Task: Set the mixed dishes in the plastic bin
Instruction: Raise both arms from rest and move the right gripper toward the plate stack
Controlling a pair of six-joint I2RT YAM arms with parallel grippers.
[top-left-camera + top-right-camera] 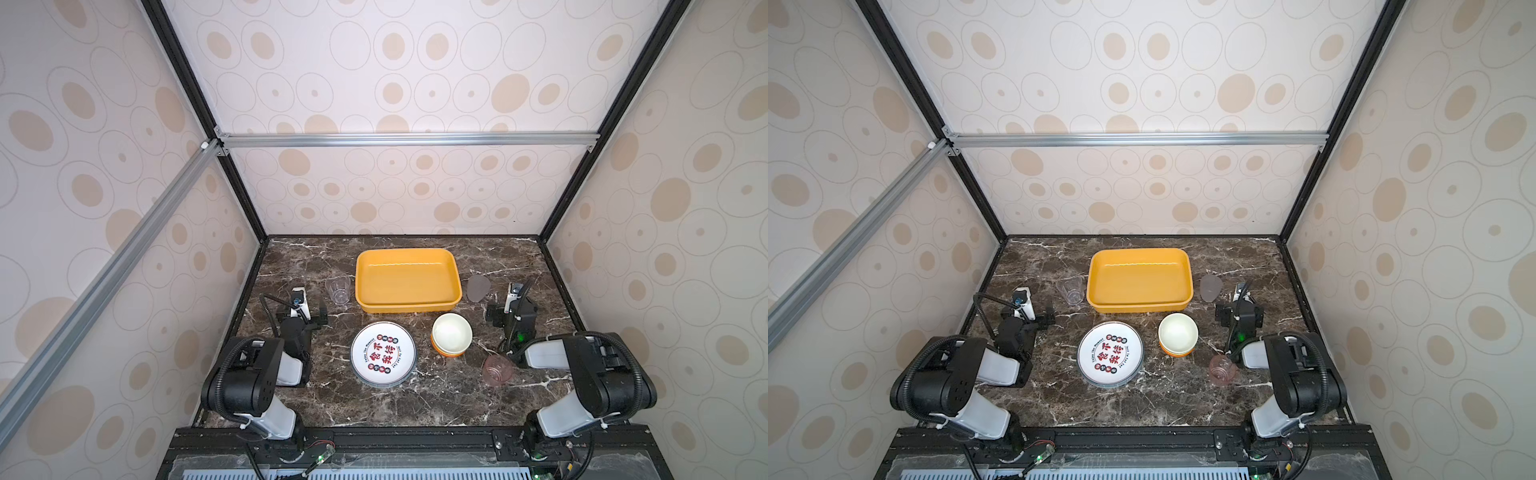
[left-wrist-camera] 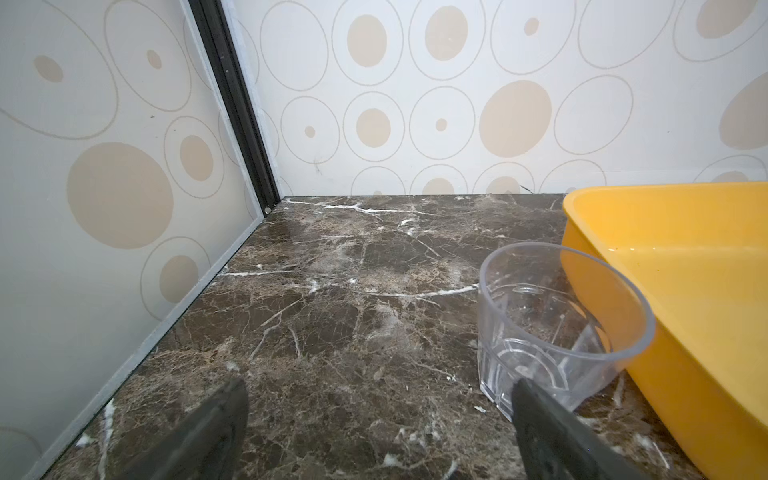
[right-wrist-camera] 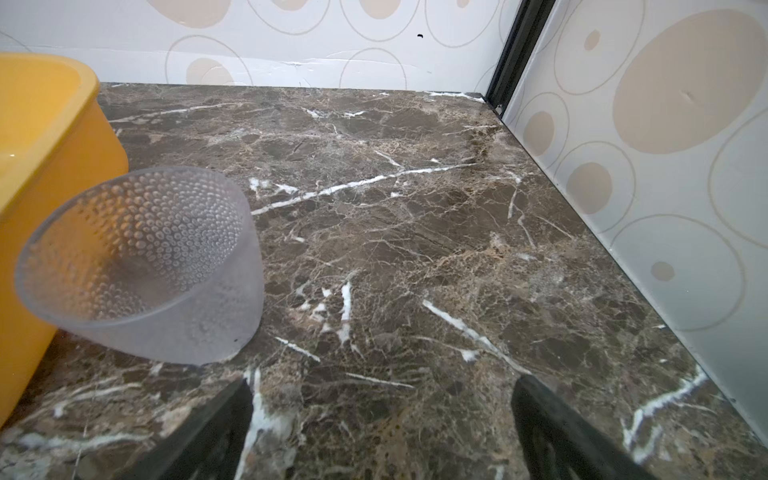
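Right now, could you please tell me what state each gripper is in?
Left gripper: open, holding nothing.
Right gripper: open, holding nothing.

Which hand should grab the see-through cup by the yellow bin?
The left hand. It is open and the clear cup stands just ahead of it, on the left of the yellow bin. The right hand sits across the bin, by the grey cup.
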